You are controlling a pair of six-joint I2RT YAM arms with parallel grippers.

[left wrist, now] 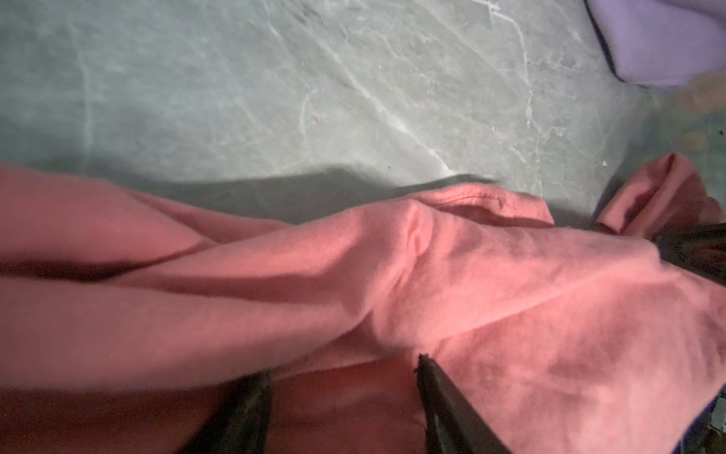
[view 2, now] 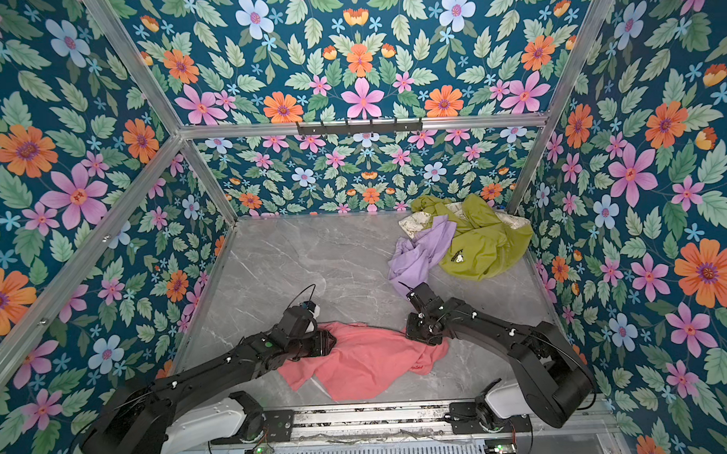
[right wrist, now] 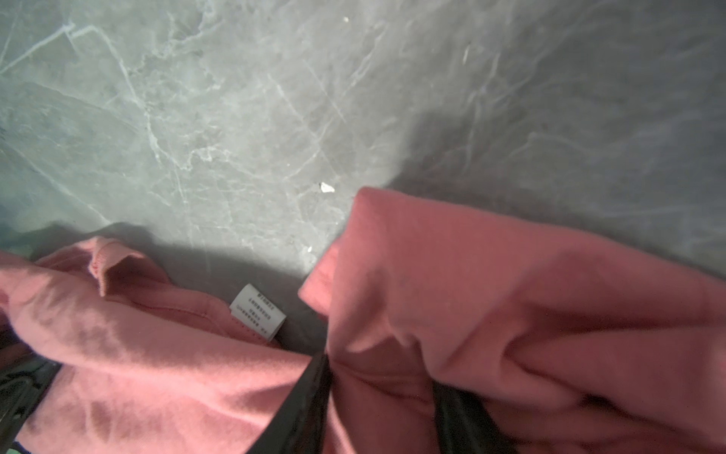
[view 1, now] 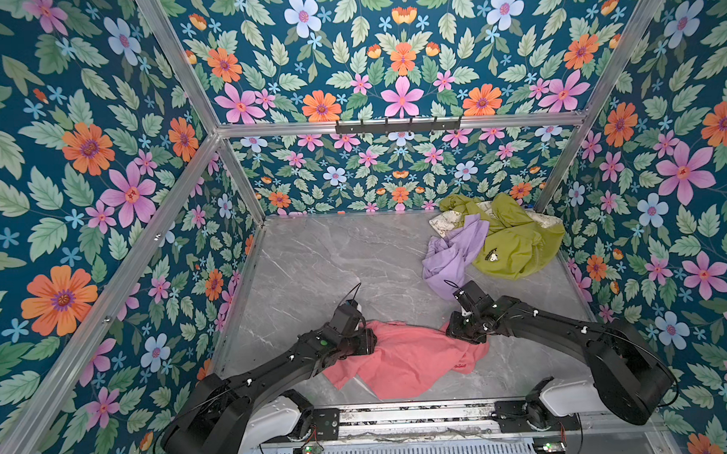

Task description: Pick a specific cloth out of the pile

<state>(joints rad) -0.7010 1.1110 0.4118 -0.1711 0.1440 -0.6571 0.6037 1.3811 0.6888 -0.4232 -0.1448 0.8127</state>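
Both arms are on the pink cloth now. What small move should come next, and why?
Probably close the right gripper fully on the fold between its fingers, then lift a little. The pink cloth already lies near the front of the table, apart from the pile, and fabric sits bunched between those fingers. The left gripper has fingers apart over cloth too; whether it grips is unclear.

salmon-pink cloth [view 1: 404, 359] rumpled flat near front edge; pile [view 1: 499, 235] heaped far-right corner, well apart.

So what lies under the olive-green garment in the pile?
A cream patterned cloth shows from under the olive-green garment; the lilac-purple cloth lies against its near edge. Whatever else it covers is hidden.
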